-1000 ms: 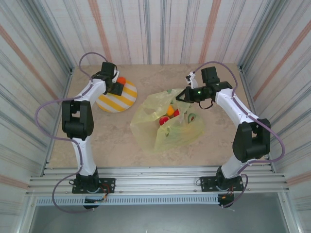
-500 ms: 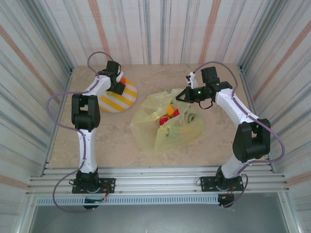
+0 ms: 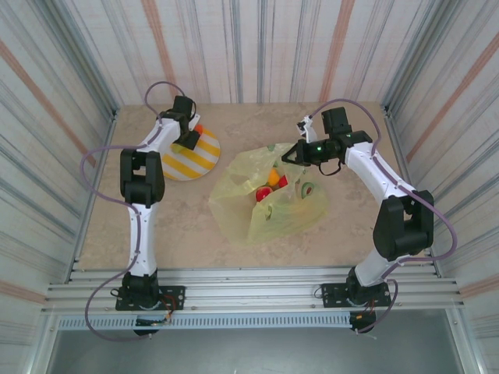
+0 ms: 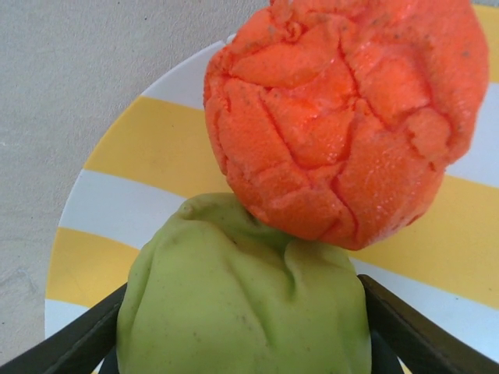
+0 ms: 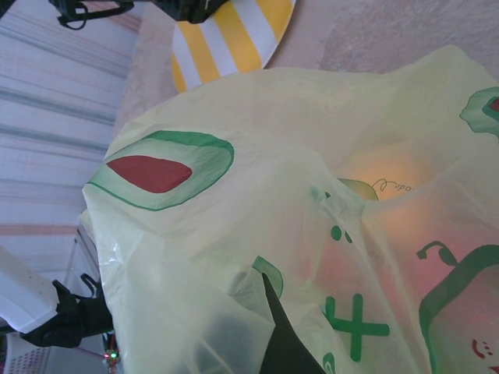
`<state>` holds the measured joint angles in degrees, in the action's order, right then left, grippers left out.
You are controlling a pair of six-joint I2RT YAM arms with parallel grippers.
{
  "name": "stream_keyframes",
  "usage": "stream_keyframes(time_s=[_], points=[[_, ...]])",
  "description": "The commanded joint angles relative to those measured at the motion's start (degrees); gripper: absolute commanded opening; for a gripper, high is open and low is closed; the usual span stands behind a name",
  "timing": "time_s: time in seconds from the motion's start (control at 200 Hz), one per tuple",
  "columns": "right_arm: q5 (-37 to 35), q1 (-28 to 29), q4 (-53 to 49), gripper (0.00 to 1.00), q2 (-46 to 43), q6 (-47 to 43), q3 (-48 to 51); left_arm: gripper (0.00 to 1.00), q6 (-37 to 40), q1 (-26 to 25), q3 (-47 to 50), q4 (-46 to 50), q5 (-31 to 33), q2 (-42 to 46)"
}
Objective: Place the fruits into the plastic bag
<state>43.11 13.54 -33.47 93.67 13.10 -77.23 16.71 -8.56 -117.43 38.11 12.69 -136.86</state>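
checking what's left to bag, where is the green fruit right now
In the left wrist view the green fruit sits on the striped plate, between the fingers of the left tool, touching the orange fruit beyond it.

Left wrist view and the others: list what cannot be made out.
Left wrist: whether the left hand grips the green fruit; the fruit hides the contact.
Right wrist: fruits inside the bag, blurred by its film.
Top external: orange fruit, half hidden by the left arm.

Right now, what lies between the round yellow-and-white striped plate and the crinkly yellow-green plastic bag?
A bare strip of beige table; the top view shows it.
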Motion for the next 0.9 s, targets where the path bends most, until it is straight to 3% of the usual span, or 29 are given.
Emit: stream_keyframes(time_s=[0.0,0.251,0.471,0.576,0.726,0.897], points=[[-0.84,0.34,-1.59,0.0,-1.43,0.52,-0.99,0.65,-0.03,0.56,-1.49,2.14,-0.28,0.37],[-0.66,0.26,-1.59,0.0,-1.47,0.4,-0.66,0.63,-2.22,0.56,2.92,1.09,1.23,5.99],[-0.23,0.04,-1.51,0.0,-1.72,0.26,-0.77,0.63,-8.31,0.65,14.65,-3.13,0.65,16.41],[0.04,0.0,-1.51,0.0,-1.66,0.09,-0.76,0.61,-12.77,0.56,21.76,-5.64,-3.02,25.09],[0.39,-0.27,-1.33,0.0,-1.49,-0.03,-0.63,0.6,-19.83,-0.43,35.49,-13.71,-13.28,39.75],[0.71,-0.52,-1.24,0.0,-1.15,-0.27,-0.83,0.61,-25.42,-5.3,47.88,-20.9,-21.69,55.82]])
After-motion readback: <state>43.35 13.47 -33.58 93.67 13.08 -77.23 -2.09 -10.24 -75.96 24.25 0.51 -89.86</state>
